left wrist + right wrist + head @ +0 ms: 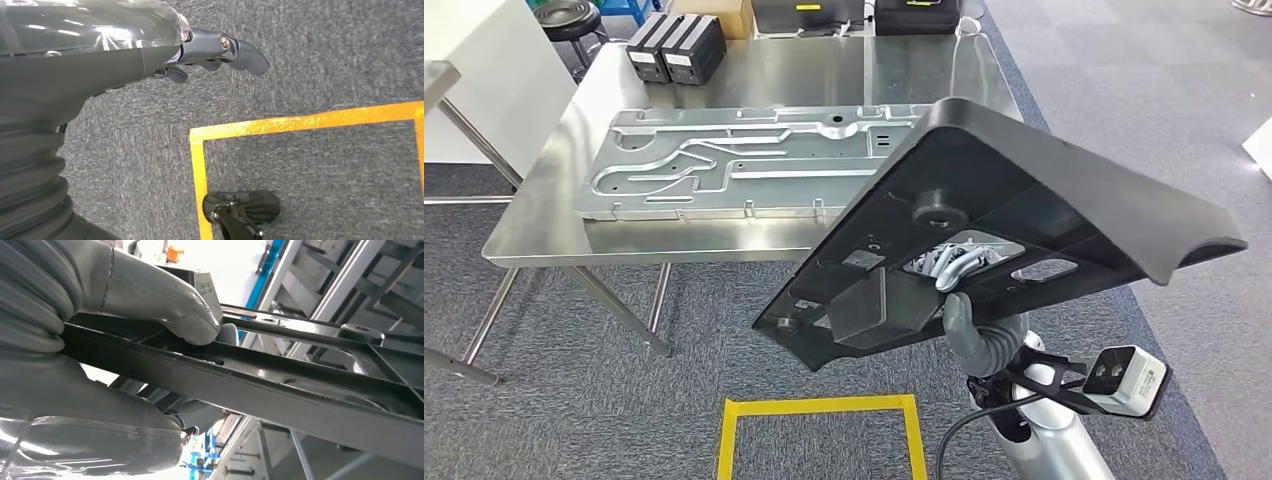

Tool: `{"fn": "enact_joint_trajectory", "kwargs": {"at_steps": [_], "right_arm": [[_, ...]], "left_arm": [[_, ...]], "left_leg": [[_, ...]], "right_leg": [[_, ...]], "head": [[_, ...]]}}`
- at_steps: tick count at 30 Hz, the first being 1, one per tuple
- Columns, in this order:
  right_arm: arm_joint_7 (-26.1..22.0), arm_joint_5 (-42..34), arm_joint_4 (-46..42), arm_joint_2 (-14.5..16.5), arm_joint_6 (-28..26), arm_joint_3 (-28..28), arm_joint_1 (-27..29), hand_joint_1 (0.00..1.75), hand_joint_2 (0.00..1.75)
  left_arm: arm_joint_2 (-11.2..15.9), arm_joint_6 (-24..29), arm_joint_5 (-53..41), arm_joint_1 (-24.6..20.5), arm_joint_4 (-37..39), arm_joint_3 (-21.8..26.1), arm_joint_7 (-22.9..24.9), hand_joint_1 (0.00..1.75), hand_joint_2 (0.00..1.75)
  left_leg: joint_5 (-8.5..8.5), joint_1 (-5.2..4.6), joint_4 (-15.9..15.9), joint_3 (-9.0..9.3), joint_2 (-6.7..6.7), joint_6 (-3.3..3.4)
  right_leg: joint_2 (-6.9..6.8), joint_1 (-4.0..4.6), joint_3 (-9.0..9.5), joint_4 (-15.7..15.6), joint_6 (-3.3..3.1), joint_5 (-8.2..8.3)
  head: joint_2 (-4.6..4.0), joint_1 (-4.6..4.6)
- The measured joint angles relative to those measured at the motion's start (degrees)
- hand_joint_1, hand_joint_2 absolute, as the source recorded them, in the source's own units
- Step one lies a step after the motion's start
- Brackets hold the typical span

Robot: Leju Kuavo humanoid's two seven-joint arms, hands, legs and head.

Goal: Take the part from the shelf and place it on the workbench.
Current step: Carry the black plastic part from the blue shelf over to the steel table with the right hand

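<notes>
A large flat black plastic part (1014, 205) with cut-outs and ribs is held tilted in the air in front of the workbench (724, 240). My right hand (961, 320) grips it from below near its lower edge. In the right wrist view the thumb (165, 305) presses on one face of the part (280, 385) and the fingers clamp the other face. My left hand (220, 50) hangs over the grey carpet with nothing in it, its fingers slightly curled and apart.
The steel workbench carries a long silver machined plate (744, 160) and black boxes (674, 45) at its far end. A yellow tape square (819, 430) marks the carpet near me. A black stool (569, 20) stands at the far left.
</notes>
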Motion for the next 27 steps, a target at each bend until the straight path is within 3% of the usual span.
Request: {"fn": "enact_joint_trajectory", "kwargs": {"at_steps": [3, 4, 5, 6, 8, 10, 12, 15, 16, 18, 19, 20, 21, 22, 24, 25, 27], "right_arm": [[-0.11, 0.13, -0.20, 0.02, -0.08, -0.04, 0.06, 1.75, 1.75], [-0.09, 0.21, -0.20, 0.03, -0.11, -0.04, 0.10, 1.75, 1.75], [-0.06, 0.30, -0.20, 0.04, -0.14, -0.04, 0.14, 1.75, 1.75], [-0.04, 0.40, -0.20, 0.06, -0.15, -0.04, 0.17, 1.75, 1.75], [-0.03, 0.50, -0.24, 0.08, -0.15, -0.04, 0.18, 1.75, 1.75], [-0.03, 0.54, -0.31, 0.09, -0.15, -0.03, 0.16, 1.75, 1.75], [-0.01, 0.60, -0.33, 0.10, -0.14, -0.02, 0.12, 1.75, 1.75], [0.07, 0.69, -0.37, 0.11, -0.12, 0.01, -0.09, 1.75, 1.75], [0.12, 0.69, -0.39, 0.12, -0.10, 0.02, -0.21, 1.75, 1.75], [0.16, 0.62, -0.32, 0.13, 0.02, 0.03, -0.36, 1.75, 1.75], [0.12, 0.53, -0.23, 0.13, 0.14, 0.04, -0.35, 1.75, 1.75], [0.02, 0.39, -0.08, 0.13, 0.32, 0.04, -0.34, 1.75, 1.75], [-0.13, 0.21, 0.07, 0.13, 0.56, 0.05, -0.34, 1.75, 1.75], [-0.31, -0.06, 0.19, 0.13, 0.86, 0.05, -0.39, 1.75, 1.75], [-0.64, -0.93, 0.36, 0.14, 1.64, 0.04, -0.70, 1.75, 1.75], [-0.80, -1.46, 0.40, 0.19, 2.05, 0.04, -0.93, 1.75, 1.75], [-1.07, -2.38, 0.48, 0.28, 2.75, -0.02, -1.22, 1.75, 1.75]], "left_arm": [[0.04, -0.23, 0.00, -0.05, 0.00, -0.25, -0.09, 0.00, 1.75], [0.04, -0.26, 0.00, -0.01, 0.00, -0.34, -0.10, 0.00, 1.75], [0.02, -0.28, 0.00, 0.02, 0.00, -0.40, -0.11, 0.00, 1.75], [0.02, -0.30, 0.00, 0.04, 0.00, -0.44, -0.11, 0.00, 1.75], [0.07, -0.29, 0.00, 0.01, 0.00, -0.46, -0.11, 0.00, 1.75], [0.15, -0.29, 0.00, -0.06, 0.00, -0.47, -0.13, 0.00, 1.75], [0.18, -0.27, 0.00, -0.06, 0.00, -0.48, -0.15, 0.00, 1.75], [0.17, -0.13, 0.00, -0.02, 0.00, -0.49, -0.21, 0.00, 1.75], [0.16, -0.02, 0.00, -0.06, 0.00, -0.49, -0.25, 0.00, 1.75], [0.12, 0.32, 0.00, -0.09, 0.00, -0.49, -0.28, 0.00, 1.75], [0.09, 0.50, 0.00, -0.08, 0.00, -0.49, -0.28, 0.00, 1.75], [0.05, 0.65, 0.00, -0.06, 0.00, -0.48, -0.28, 0.00, 1.75], [0.03, 0.74, 0.00, -0.04, 0.00, -0.48, -0.29, 0.00, 1.75], [0.00, 0.78, 0.00, -0.03, 0.00, -0.48, -0.33, 0.00, 1.75], [-0.06, 0.76, 0.00, 0.03, 0.00, -0.48, -0.44, 0.00, 1.75], [-0.08, 0.73, 0.00, 0.07, 0.00, -0.48, -0.50, 0.00, 1.75], [-0.09, 0.68, 0.00, 0.13, 0.00, -0.48, -0.54, 0.00, 1.75]], "left_leg": [[-5.12, 0.15, 10.30, -4.89, 0.07, -0.65], [-6.14, 0.17, 13.52, -6.61, 0.07, -0.79], [-6.04, 0.17, 14.87, -7.44, 0.07, -0.84], [-4.74, 0.18, 13.75, -7.07, 0.08, -0.81], [-0.48, 0.17, 6.06, -3.54, 0.08, -0.46], [1.84, -0.08, -0.42, -0.47, 0.06, 0.20], [1.84, -0.41, -1.73, 0.09, 0.02, 0.90], [2.09, -0.10, -2.20, 0.41, 0.01, 1.99], [2.15, 0.03, -2.37, 0.57, 0.02, 2.31], [2.00, -0.03, -2.37, 0.66, 0.05, 2.71], [1.89, -0.06, -2.34, 0.71, 0.04, 2.78], [1.75, -0.09, -2.31, 0.81, 0.07, 2.80], [1.56, -0.10, -2.28, 1.01, 0.15, 2.79], [1.29, -0.11, -2.27, 1.35, 0.23, 2.73], [0.57, -0.30, -2.17, 2.10, 0.46, 2.37], [0.23, -0.44, -2.13, 2.36, 0.59, 2.08], [-0.31, -0.70, -2.12, 2.66, 1.18, 1.44]], "right_leg": [[-0.15, -0.03, 0.26, -0.23, -0.53, -0.12], [-0.16, 0.01, 0.28, -0.22, -0.58, -0.18], [-0.15, 0.03, 0.34, -0.20, -0.59, -0.25], [-0.13, 0.05, 0.46, -0.18, -0.55, -0.33], [-0.09, 0.06, 0.86, -0.11, -0.31, -0.57], [-0.04, 0.22, 1.10, 0.02, 0.16, -0.81], [0.00, 0.30, 1.10, 0.03, 0.79, -0.88], [-0.09, 0.22, 0.61, 1.40, 1.74, -1.88], [-0.11, 0.20, -0.46, 3.73, 1.94, -3.14], [-0.12, 0.07, -4.45, 11.40, 2.17, -6.51], [-0.12, 0.02, -6.52, 14.90, 2.29, -7.52], [-0.13, -0.02, -7.84, 16.75, 2.35, -7.50], [-0.17, -0.06, -8.03, 16.34, 2.34, -6.32], [-0.33, -0.08, -7.00, 13.59, 2.22, -4.14], [-1.59, 0.20, -3.41, 5.48, 1.67, -0.03], [-2.19, 0.42, -2.07, 2.55, 1.35, 0.94], [-2.44, 0.82, -1.31, 0.75, 0.78, 0.67]], "head": [[0.00, -0.01], [0.00, -0.01], [0.00, -0.01], [0.00, -0.01], [0.00, -0.01], [0.00, -0.01], [0.00, 0.00], [0.00, 0.00], [0.00, 0.00], [0.00, 0.01], [0.00, 0.01], [0.00, 0.01], [0.00, 0.01], [0.00, 0.01], [0.00, 0.01], [0.00, 0.00], [0.00, 0.00]]}}
